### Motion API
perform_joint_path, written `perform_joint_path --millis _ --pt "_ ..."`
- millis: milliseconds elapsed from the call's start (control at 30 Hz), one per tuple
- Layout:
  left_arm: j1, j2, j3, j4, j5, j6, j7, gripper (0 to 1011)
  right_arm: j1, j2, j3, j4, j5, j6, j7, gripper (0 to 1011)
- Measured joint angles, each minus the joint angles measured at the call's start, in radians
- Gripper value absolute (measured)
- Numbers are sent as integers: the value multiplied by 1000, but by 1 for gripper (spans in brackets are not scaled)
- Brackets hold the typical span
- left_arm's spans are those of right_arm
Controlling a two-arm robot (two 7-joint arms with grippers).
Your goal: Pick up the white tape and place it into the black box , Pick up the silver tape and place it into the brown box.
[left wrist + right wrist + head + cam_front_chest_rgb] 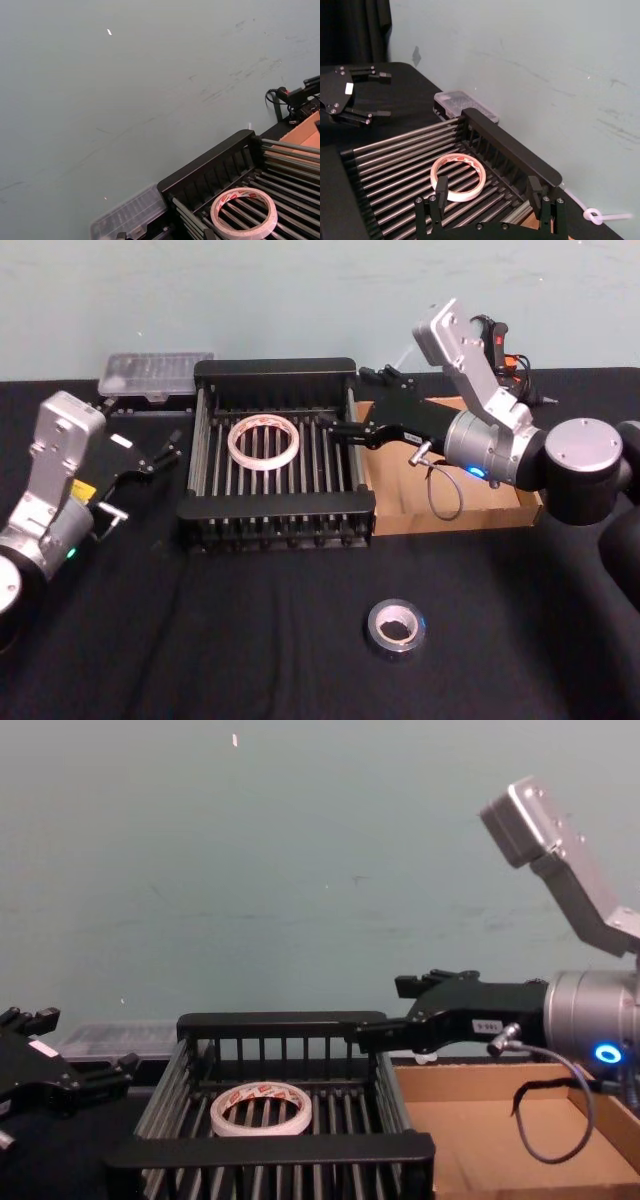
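From my head view the white tape (264,441) already lies flat on the bars of the black box (275,368), so I judge the first half done; my right pincer (352,403) hangs spread and empty over the crate's right rim, where it meets the brown box (455,512), while the silver tape (395,626) sits alone on the dark surface (220,640), nearer to me than either box and well apart from both. The next move, as I judge it, calls for drawing that arm back toward me, down to the grey roll, and closing across its ring. My left pincer (165,450) rests parked beside the crate's left wall, fingers apart and holding nothing. In my left wrist view I see the white ring on the bars of the crate, the clear plastic case (131,215) to the left of it and a sliver of cardboard, cut off by the frame's edge. In my right wrist view my fingertips (441,186) stand wide just above the crate's rim, the ring beyond them; the crate's near part is hidden behind my own mount. In my chest view the crate's near rim hides the ring's lower edge, and the cardboard box's floor shows bare.
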Motion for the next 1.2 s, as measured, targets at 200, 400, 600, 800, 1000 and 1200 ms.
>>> perform_joint_path --millis 200,400,600,800,1000,1200 --pt "0 0 0 0 0 0 0 1001 -43 31 22 -82 19 25 -12 1002" --pt "0 0 0 0 0 0 0 1001 -117 90 53 -203 41 54 -27 1002" --pt "0 0 0 0 0 0 0 1001 -204 160 88 -326 68 81 -36 1002" --pt "0 0 0 0 0 0 0 1001 -279 218 115 -417 96 106 -39 1002" --pt "0 0 0 0 0 0 0 1002 -362 273 138 -496 132 137 -41 1002" --pt "0 0 0 0 0 0 0 1001 -430 308 145 -546 163 163 -47 1002"
